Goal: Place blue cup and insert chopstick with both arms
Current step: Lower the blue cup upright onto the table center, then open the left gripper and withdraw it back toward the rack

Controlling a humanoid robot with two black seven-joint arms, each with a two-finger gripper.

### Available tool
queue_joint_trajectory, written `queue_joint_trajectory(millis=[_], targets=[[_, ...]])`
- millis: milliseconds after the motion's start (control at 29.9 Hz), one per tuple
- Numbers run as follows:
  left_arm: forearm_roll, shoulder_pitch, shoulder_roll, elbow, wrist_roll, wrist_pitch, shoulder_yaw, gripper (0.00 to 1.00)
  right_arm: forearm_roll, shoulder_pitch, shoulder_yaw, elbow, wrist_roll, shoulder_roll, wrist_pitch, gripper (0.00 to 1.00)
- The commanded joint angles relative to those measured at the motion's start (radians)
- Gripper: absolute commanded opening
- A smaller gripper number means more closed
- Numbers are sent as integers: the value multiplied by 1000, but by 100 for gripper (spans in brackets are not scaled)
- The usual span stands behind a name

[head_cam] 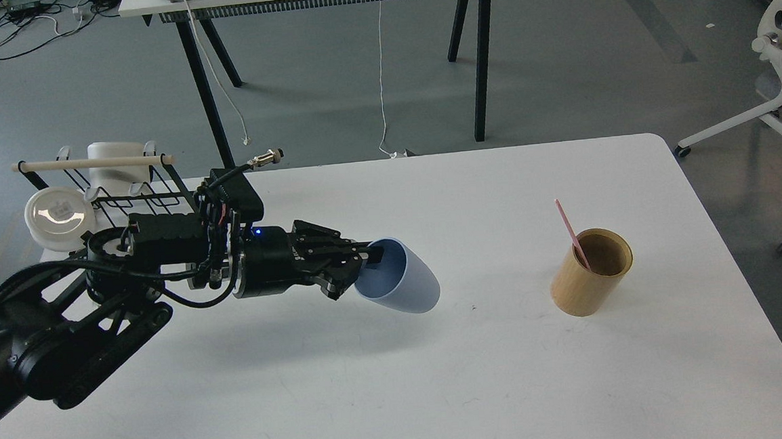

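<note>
left black two-finger gripper (365, 267) clamped on rim of small pale blue matte tumbler cup (402, 285), one finger inside. cup tilted, well left of tan wooden cylinder holder (591, 272). likely light, stiff, smooth; rim pinch suits. thin pink-red chopstick (572, 234) leans inside holder. right gripper unseen.

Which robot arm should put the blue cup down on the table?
The left one, probably. Its hand already pinches the rim of the blue cup, tilted just above the white table. No right arm shows in the picture, so it would have farther to come.
</note>
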Motion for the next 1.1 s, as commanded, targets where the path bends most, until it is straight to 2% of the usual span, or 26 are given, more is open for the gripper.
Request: queue_joint_trajectory(millis=[0,100,267,668,1069], targets=[[0,-56,-29,123,0,0,35,7,-1,-3,3,0,0,0,0,99],[0,-70,-51,191,0,0,50,8,1,-3,3,0,0,0,0,99],[0,-69,-77,215,0,0,94,9,1,-3,3,0,0,0,0,99],[0,-73,-115,312,0,0,104,13,1,-3,3,-1,0,0,0,99],[0,-70,-131,327,0,0,104,17,1,-4,3,-8,0,0,0,99]])
